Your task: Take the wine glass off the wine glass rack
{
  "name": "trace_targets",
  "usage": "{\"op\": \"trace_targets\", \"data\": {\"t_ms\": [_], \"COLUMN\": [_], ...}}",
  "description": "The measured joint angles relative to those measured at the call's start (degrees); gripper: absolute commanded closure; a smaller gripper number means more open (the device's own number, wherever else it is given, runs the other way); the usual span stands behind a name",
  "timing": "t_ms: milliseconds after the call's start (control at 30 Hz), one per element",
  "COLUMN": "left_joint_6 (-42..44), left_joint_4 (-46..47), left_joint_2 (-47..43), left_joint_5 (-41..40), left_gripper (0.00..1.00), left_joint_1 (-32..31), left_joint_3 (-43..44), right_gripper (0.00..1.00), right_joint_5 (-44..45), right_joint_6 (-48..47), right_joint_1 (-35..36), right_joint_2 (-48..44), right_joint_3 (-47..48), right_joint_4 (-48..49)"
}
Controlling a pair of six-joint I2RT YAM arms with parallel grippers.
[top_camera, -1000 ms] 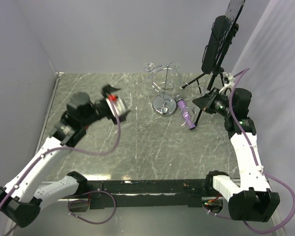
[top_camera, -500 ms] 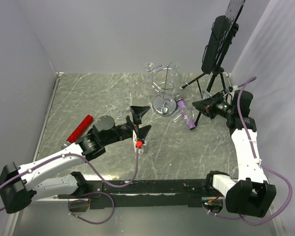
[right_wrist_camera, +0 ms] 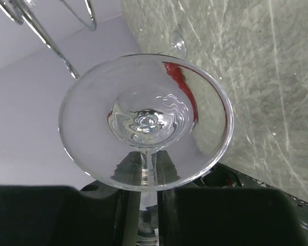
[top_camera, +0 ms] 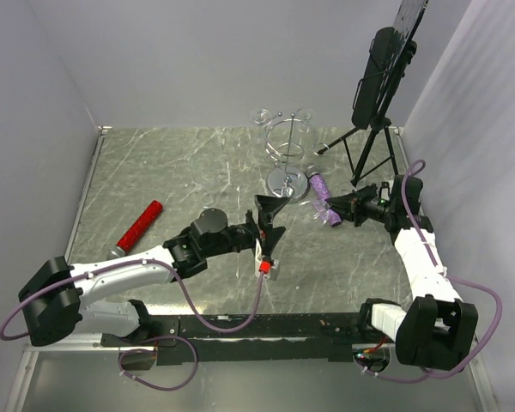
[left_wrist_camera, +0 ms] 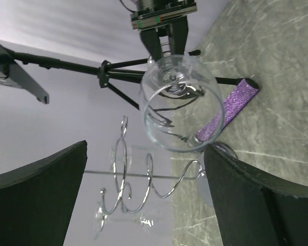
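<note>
Your right gripper (right_wrist_camera: 145, 193) is pinched on the stem of the wine glass (left_wrist_camera: 178, 102). The glass is off the wine glass rack (top_camera: 285, 153) and held sideways, its open mouth turned left toward your left gripper (top_camera: 269, 221). From above, the glass is faint, but it sits just right of the rack's disc base and a little nearer, close beside the purple tube (top_camera: 324, 202) lying on the table (top_camera: 172, 172). You cannot tell whether glass and tube touch. Your left gripper has its fingers spread wide, on the near side of the rack's base, looking straight into the bowl's rim. The rack stands far centre, left of the black tripod stand (top_camera: 373, 86). A red cylinder (top_camera: 140, 225) lies well to the left on the table.
</note>
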Motion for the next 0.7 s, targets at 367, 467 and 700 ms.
{"op": "trace_targets", "data": {"t_ms": [367, 467, 700], "left_joint_6": [0.46, 1.07, 2.14], "left_joint_4": [-2.4, -2.45, 1.51], "left_joint_2": [2.54, 4.09, 8.22], "left_joint_5": [1.46, 1.95, 2.1], "left_gripper": [0.0, 0.0, 0.0], "left_joint_1": [-0.44, -0.63, -1.36], "left_joint_3": [2.75, 3.48, 3.82], "right_gripper": [1.0, 1.0, 1.0], "right_joint_5": [-1.22, -1.33, -2.47], "right_joint_6": [2.56, 3.1, 3.61], "right_joint_1": [0.33, 0.61, 2.14], "right_joint_2": [-1.36, -1.36, -1.36], "right_joint_3": [-1.09, -1.16, -1.66], "right_joint_4": [2.56, 2.97, 4.13]}}
